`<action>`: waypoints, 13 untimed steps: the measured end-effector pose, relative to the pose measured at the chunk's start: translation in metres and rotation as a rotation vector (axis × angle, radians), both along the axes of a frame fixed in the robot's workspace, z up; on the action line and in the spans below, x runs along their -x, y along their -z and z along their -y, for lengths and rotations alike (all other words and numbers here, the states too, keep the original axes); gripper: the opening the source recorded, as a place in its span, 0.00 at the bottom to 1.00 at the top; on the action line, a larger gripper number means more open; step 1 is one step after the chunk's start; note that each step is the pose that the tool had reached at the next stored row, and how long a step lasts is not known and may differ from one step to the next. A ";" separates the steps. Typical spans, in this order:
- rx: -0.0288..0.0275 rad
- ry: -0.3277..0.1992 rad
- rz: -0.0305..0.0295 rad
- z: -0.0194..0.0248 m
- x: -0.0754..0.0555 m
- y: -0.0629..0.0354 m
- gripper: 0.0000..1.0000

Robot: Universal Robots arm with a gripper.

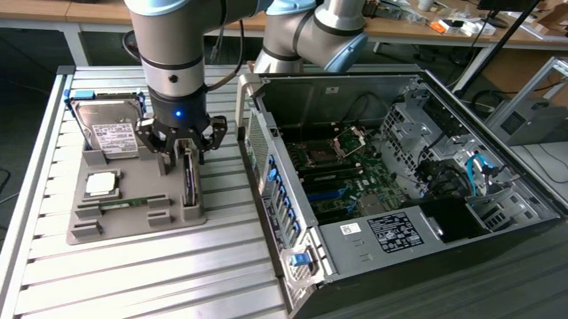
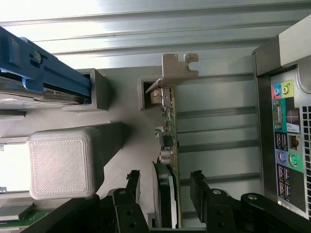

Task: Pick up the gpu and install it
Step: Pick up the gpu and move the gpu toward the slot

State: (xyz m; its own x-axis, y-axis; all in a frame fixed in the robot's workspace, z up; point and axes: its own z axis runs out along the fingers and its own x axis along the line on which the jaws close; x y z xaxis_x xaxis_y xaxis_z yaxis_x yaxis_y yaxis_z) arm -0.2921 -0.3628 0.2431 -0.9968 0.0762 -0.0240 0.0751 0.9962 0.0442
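One open PC case (image 1: pixel 355 80) on the exterior view's right, one grey holder tray (image 1: pixel 133 226) beside it with one hard drive (image 1: pixel 111 129), one gpu (image 1: pixel 190 181) and one memory stick (image 1: pixel 133 201). The gripper (image 1: pixel 183 154) is spread wide and its fingers (image 2: pixel 198 187) straddle the gpu with gaps on both sides. The card stands on edge, long axis parallel to the case wall, silver bracket (image 2: pixel 179 67) at the end farthest from the fingers.

The Universal Robots arm (image 1: pixel 173 46) stands vertical in the exterior view's upper left, gripper (image 1: pixel 183 151) pointing straight down, its fingers (image 2: pixel 197 182) spread wide apart.
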 end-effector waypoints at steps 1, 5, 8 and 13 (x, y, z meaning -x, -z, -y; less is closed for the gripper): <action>0.0000 0.000 0.0000 0.0000 0.000 0.0000 0.54; 0.0000 0.000 0.0000 0.0000 0.000 0.0000 0.40; 0.0000 0.000 0.0000 0.0000 0.000 0.0000 0.28; 0.0001 0.000 0.0000 0.0000 0.000 0.0000 0.27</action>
State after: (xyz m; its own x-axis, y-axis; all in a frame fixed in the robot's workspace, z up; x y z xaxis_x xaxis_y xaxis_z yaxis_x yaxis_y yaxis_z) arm -0.2921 -0.3628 0.2431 -0.9968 0.0763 -0.0240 0.0751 0.9962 0.0441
